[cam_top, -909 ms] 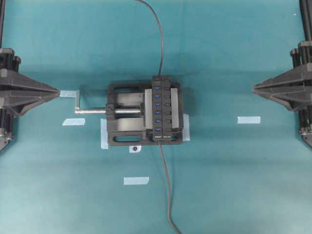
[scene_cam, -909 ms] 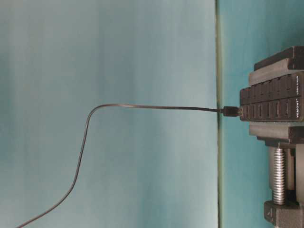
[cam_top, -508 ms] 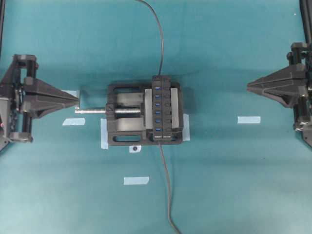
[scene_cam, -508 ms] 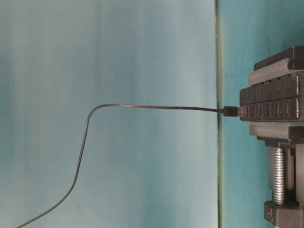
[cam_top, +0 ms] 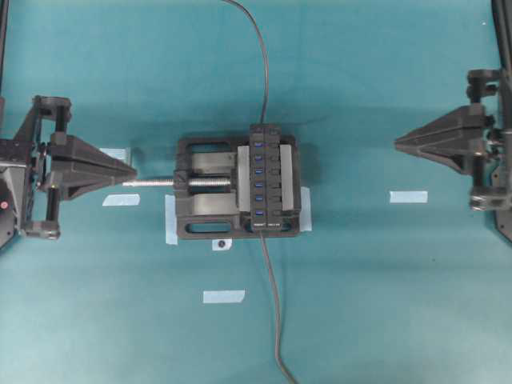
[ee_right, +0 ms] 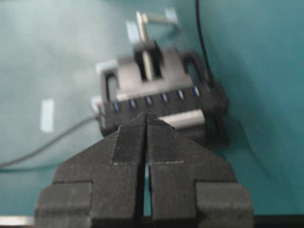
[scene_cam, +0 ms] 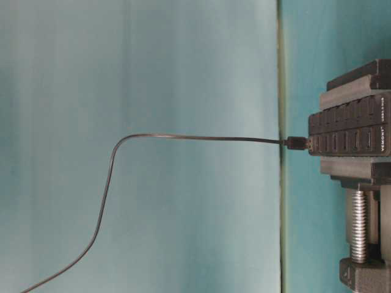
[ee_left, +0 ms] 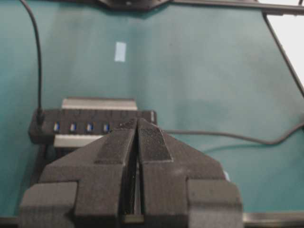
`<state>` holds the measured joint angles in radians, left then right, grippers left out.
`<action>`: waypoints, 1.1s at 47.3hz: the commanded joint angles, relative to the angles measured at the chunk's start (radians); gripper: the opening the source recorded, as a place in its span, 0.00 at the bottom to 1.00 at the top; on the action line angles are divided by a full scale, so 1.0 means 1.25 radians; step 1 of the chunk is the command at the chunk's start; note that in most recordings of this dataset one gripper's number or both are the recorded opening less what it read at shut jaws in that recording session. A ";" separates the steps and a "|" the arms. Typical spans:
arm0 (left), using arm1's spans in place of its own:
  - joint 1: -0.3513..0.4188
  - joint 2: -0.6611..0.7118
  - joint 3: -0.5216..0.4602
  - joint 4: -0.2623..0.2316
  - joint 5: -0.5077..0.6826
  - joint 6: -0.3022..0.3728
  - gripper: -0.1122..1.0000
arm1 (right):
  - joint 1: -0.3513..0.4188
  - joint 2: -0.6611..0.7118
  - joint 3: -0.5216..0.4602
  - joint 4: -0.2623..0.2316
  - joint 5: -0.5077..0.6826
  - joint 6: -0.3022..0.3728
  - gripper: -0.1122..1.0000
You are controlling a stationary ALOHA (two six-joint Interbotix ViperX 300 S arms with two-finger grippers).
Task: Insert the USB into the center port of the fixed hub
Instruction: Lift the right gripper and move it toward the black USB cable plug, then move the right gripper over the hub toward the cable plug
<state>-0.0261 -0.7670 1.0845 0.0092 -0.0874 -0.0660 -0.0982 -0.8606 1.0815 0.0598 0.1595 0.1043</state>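
Currently the left gripper (cam_top: 132, 171), a black wedge-shaped pair of fingers, has its pads pressed together on nothing, its tip pointing right and high above the crank end of the silver screw (cam_top: 160, 182) of the black bench vise (cam_top: 204, 210). Several pale blue tape strips (cam_top: 223, 296) lie on the teal table (cam_top: 376, 312) around the vise.

Clamped in the vise's right side is the fixed hub (cam_top: 267, 178), a long, narrow black strip with a row of blue ports; its long axis runs far to near in the overhead view and the ports face upward. Midway along that row sits the center port (cam_top: 259, 178), a small blue slot with nothing in it. A thin black cable (cam_top: 258, 48) enters the hub's far end, and a thicker dark cable (cam_top: 276, 312) leaves its near end toward the table's near edge. No loose USB plug can be made out in any view.

At far right, well apart from the hub, the right gripper (cam_top: 398, 144) points left with its black fingers closed together, holding nothing.
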 commanded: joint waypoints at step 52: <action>0.007 0.004 -0.013 0.000 0.044 -0.004 0.10 | -0.061 0.454 -0.244 -0.161 0.060 0.000 0.10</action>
<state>-0.0230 -0.7624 1.0830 0.0092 -0.0353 -0.0690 -0.1733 -0.3160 0.8161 -0.1396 0.2470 0.1028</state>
